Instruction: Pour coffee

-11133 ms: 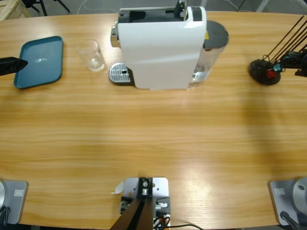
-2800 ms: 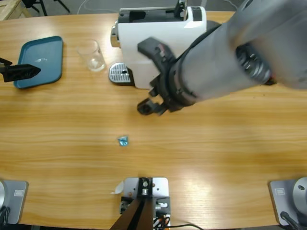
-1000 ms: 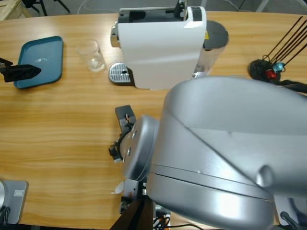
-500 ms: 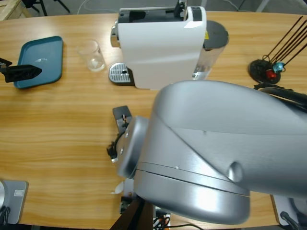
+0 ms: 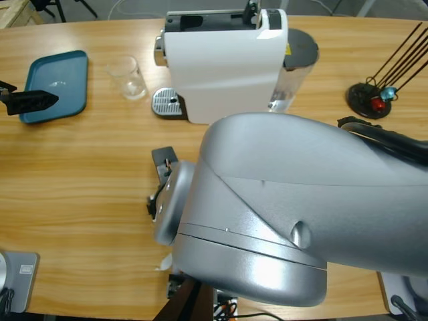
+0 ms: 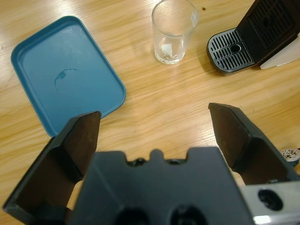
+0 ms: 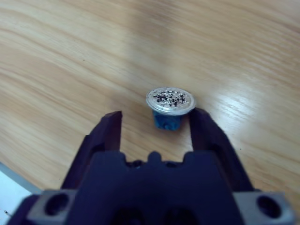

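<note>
On the near middle of the table, under the big silver elbow, the right gripper (image 7: 154, 123) sits low with its jaws parted around a small blue coffee capsule (image 7: 169, 107), not yet closed on it. I'd close gently on the blue body below the foil rim, squarely, so it doesn't squirt out. The capsule stands upright, foil lid up, short axis vertical. Far left, the left gripper (image 6: 154, 133) hangs wide open and empty near the teal tray (image 6: 65, 89) and the glass tumbler (image 6: 173, 30), left of the coffee machine (image 5: 224, 63).
</note>
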